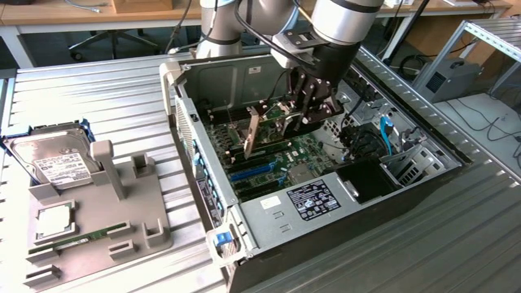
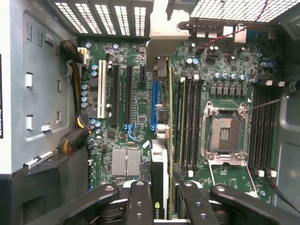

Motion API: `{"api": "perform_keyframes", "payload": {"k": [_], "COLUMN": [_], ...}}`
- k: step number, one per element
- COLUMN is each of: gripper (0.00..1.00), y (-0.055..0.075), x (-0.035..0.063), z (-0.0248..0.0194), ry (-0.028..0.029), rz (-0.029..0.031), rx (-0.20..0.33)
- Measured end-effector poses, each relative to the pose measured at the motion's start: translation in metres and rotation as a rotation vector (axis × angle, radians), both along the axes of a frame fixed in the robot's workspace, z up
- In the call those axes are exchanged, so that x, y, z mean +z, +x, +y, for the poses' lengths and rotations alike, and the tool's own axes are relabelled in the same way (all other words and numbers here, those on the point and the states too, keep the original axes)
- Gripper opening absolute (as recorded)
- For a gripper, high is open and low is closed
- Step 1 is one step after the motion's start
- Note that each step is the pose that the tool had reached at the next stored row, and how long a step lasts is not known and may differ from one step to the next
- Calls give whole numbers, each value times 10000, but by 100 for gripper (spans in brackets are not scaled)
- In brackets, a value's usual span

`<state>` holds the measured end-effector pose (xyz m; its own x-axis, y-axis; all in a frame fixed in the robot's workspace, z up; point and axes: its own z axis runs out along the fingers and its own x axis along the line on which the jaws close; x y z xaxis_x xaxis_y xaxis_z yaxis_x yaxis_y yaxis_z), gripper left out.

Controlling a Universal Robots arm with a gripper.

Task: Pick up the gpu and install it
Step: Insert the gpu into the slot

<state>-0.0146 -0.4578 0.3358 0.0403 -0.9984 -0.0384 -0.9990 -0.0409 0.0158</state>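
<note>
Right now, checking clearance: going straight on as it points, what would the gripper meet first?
Held in the gripper, the thin black expansion card would likely reach the green motherboard near the long blue slot; depth unclear.

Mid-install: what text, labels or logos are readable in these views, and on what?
No words or numbers read clearly.
White label on the hard drive: print too small.
Black sticker on the power supply: print too small.
Small green mark on the edge of the gpu, held in the gripper: no letters legible.
</note>
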Motion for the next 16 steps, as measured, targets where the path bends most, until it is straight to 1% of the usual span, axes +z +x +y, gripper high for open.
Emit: {"api": "perform_keyframes", "payload": {"k": [2, 4, 10, 16], "gripper": [27, 27, 27, 27], "y": [-2, -5, -27, -38], "x": [-4, -10, -24, -33], "z": [0, -1, -3, -3], "ry": [27, 37, 40, 52], "rz": [-2, -2, -1, -3], "rx": [-6, -18, -157, -416]}}
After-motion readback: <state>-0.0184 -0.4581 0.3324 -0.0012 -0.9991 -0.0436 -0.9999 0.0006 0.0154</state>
